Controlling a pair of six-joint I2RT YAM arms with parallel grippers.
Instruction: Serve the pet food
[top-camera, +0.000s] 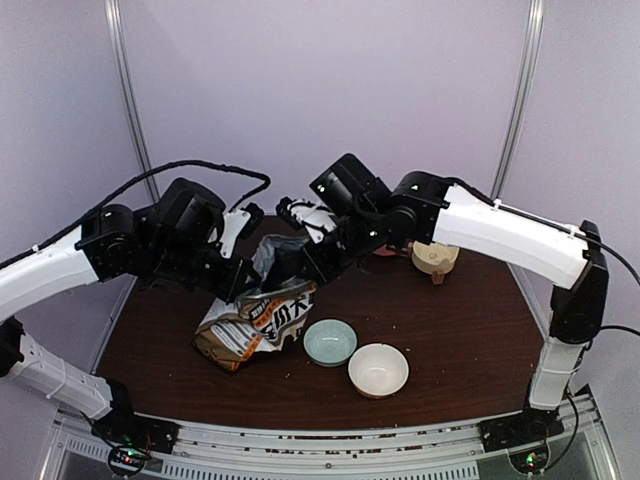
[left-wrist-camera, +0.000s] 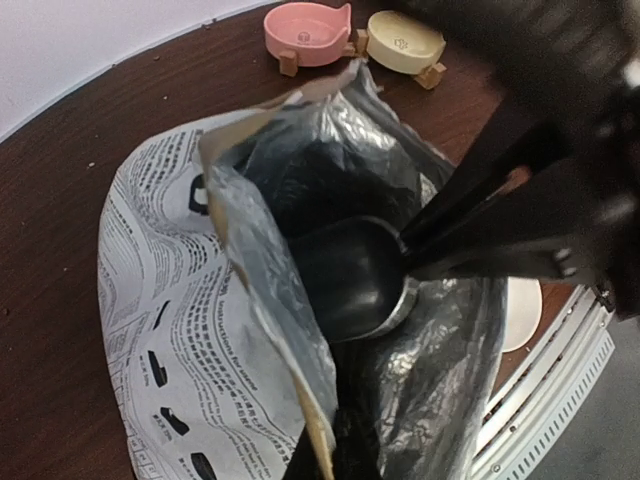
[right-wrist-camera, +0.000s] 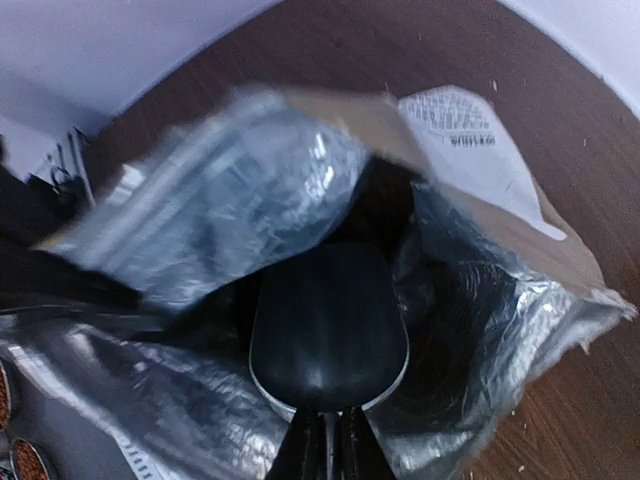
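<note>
Scoop inside the bag, no pet food showing.
The pet food is hidden, presumably deep in the bag (top-camera: 250, 325); the scoop (right-wrist-camera: 328, 325) looks empty. The right gripper (right-wrist-camera: 325, 447) is clamped on its handle, and the left gripper (top-camera: 242, 284) seems pinched on the rim. If that pinch slips, the foil mouth could collapse and snag the scoop, spilling food short of the blue bowl (top-camera: 329, 342) at the bag's 4 o'clock.

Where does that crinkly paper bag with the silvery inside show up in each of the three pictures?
Top external: the brown paper bag with silver foil lining lies left of centre, beside a pale green bowl.
Left wrist: it fills the middle, mouth open.
Right wrist: it fills most of the frame.
Shared landmark: the dark brown table beneath it; both wrist views also show a black scoop in its mouth.
</note>
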